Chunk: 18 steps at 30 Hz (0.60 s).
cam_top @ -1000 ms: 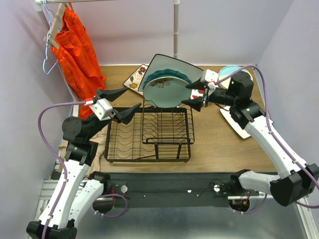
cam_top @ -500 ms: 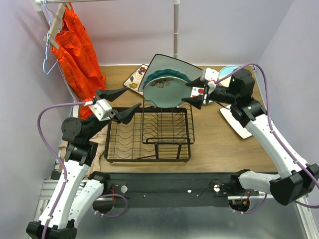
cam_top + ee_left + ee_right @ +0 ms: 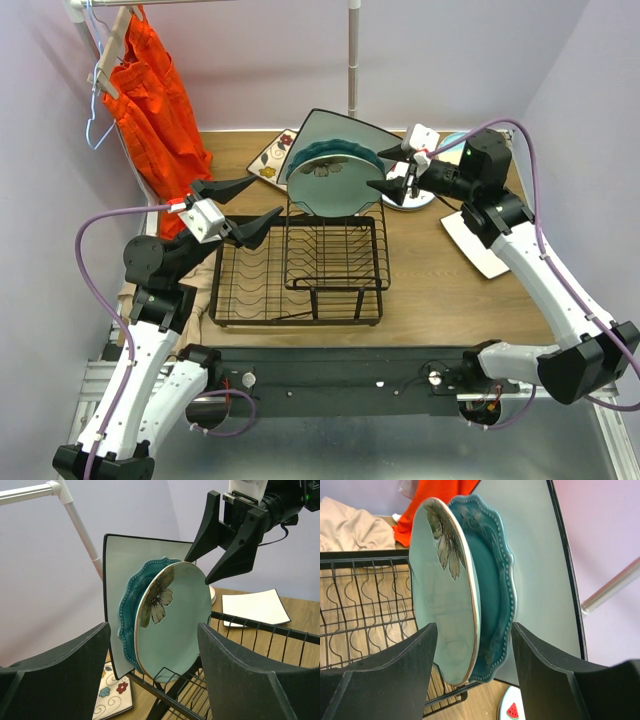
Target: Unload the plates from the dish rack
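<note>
Three plates stand upright at the far end of the rack [image 3: 300,270]: mint flower plate [image 3: 330,185], teal plate [image 3: 335,152], square plate [image 3: 330,125]. The right tool [image 3: 385,172] gapes beside their right edge, gripping nothing. The left tool [image 3: 280,195] hangs wide apart over the rack's left side.

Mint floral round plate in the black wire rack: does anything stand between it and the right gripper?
Nothing visible. The open right gripper faces the mint floral round plate's rim; the dark teal scalloped plate stands behind it, not between.
</note>
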Tool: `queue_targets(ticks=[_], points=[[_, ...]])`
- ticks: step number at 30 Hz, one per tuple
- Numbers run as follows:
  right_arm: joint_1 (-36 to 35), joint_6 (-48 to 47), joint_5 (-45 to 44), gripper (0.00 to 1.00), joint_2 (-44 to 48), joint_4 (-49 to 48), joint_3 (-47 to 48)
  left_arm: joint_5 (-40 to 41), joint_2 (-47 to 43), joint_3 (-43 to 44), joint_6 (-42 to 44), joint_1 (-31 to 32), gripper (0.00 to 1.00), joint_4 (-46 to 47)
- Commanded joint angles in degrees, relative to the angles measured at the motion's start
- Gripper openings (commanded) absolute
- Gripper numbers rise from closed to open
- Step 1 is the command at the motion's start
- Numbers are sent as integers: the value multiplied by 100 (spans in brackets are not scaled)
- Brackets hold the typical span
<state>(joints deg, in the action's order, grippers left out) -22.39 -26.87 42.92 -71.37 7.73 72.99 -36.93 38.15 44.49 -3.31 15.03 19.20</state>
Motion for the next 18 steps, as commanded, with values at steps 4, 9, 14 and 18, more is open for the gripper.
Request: queue_targets(ticks=[4, 9, 14, 18], points=[[7, -55, -20, 68, 36, -8, 13, -87, -45, -55, -29, 0, 79, 119], [16, -29, -55, 68, 150, -8, 49, -95, -27, -54, -29, 0, 79, 128], [7, 7, -169, 68, 211, 18, 189, -95, -18, -63, -29, 0, 79, 119], [16, 68, -30, 67, 220, 71, 224, -87, -18, -63, -38, 0, 79, 110]])
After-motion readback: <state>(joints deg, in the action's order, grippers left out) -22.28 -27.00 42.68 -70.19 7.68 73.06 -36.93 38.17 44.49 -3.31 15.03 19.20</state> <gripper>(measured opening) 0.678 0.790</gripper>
